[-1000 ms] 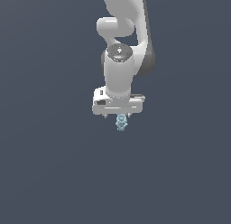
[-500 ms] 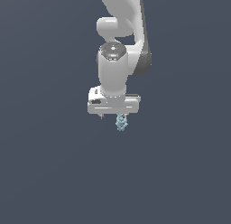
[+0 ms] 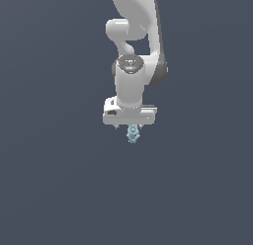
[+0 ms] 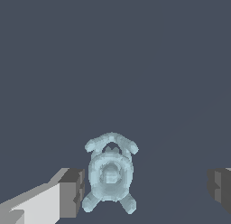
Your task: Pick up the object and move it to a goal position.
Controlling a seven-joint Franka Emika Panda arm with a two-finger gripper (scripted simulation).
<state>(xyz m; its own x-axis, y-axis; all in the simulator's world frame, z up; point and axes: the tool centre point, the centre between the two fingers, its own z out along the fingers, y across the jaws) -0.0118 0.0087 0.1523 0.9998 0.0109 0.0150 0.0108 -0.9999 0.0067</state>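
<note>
The object [image 4: 110, 173] is a small pale blue-teal lumpy figurine lying on the dark floor. In the wrist view it sits between my gripper's [image 4: 145, 186] two fingers. It lies close beside one dark pad [image 4: 72, 187] and far from the other [image 4: 219, 184]. The jaws stand wide apart, so the gripper is open and holds nothing. In the exterior view the object [image 3: 132, 134] pokes out just under the white hand, and my gripper [image 3: 129, 127] is straight above it; its fingers are mostly hidden there.
Only the flat dark grey floor [image 3: 59, 189] shows around the arm. No goal marker shows in either view.
The wrist has come down a little and shifted slightly sideways over the object. The object has not moved.
</note>
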